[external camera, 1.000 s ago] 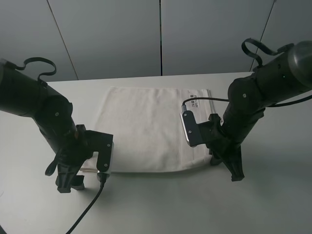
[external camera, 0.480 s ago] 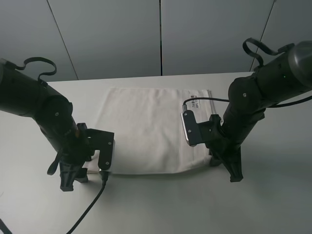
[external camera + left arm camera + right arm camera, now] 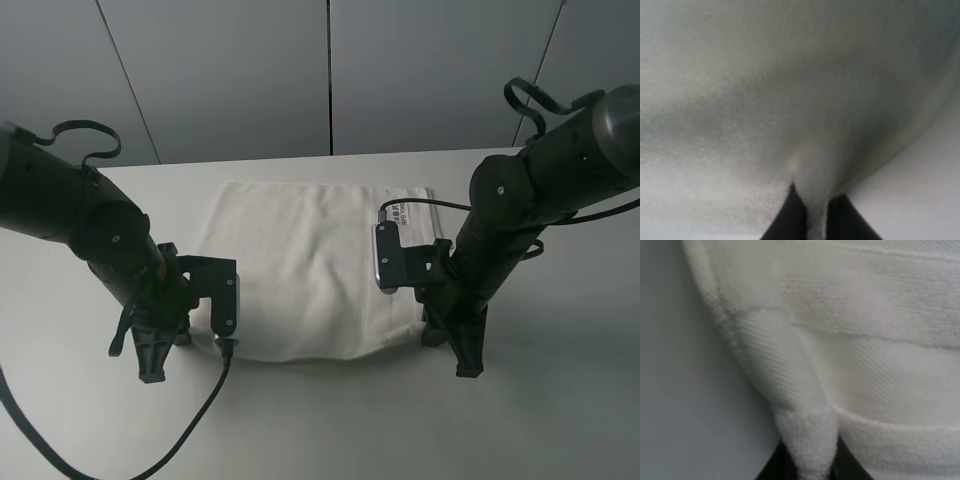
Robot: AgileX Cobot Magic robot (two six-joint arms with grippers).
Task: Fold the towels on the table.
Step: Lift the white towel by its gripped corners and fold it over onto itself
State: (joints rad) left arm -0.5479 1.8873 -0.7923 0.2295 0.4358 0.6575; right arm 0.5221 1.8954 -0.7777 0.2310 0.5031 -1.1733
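Note:
The white terry towel (image 3: 310, 255) lies spread on the white table (image 3: 320, 420), its grey-lettered label (image 3: 400, 212) at the far right edge. My left gripper (image 3: 195, 322) is shut on the towel's near-left corner. In the left wrist view the cloth (image 3: 805, 125) rises from between the two dark fingertips (image 3: 790, 220). My right gripper (image 3: 428, 322) is shut on the near-right corner. In the right wrist view a fold of the woven band (image 3: 805, 440) is pinched between the fingertips (image 3: 772, 467). Both near corners are still down at the table.
Grey wall panels (image 3: 330, 70) stand behind the table's far edge. A black cable (image 3: 190, 420) trails from the left arm over the table's front. Bare tabletop shows in front of the towel and to both sides.
Both grippers have barely moved. The towel's near edge has bunched a little. The left arm's cable has swung.

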